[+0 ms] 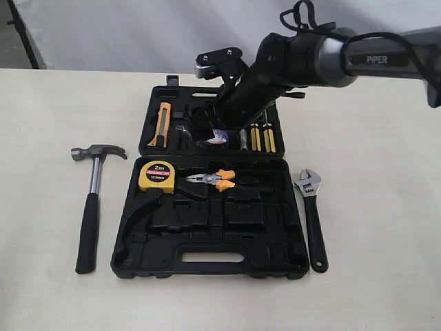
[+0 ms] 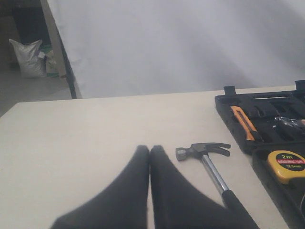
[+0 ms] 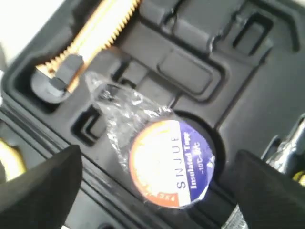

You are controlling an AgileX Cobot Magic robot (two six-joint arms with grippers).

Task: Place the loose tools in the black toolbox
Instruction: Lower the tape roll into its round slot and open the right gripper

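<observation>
Fingers (image 3: 43, 186) on your right gripper (image 3: 157, 160) spread wide, released, flanking the tape roll (image 3: 169, 164) resting in a round recess of the toolbox (image 1: 158, 265). Your left gripper (image 2: 149, 151) pinched closed, empty. Hammer (image 1: 88, 231) and wrench (image 1: 313, 221) lie on the table (image 1: 41, 289) beside it.

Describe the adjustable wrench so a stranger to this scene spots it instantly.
Find the large black moulded plastic toolbox lying open on the beige table. In the exterior view, the silver-jawed, black-handled adjustable wrench lies on the table just off its right edge. Unlike the chrome-shafted claw hammer off the opposite edge, it ends in a forked silver jaw.
</observation>
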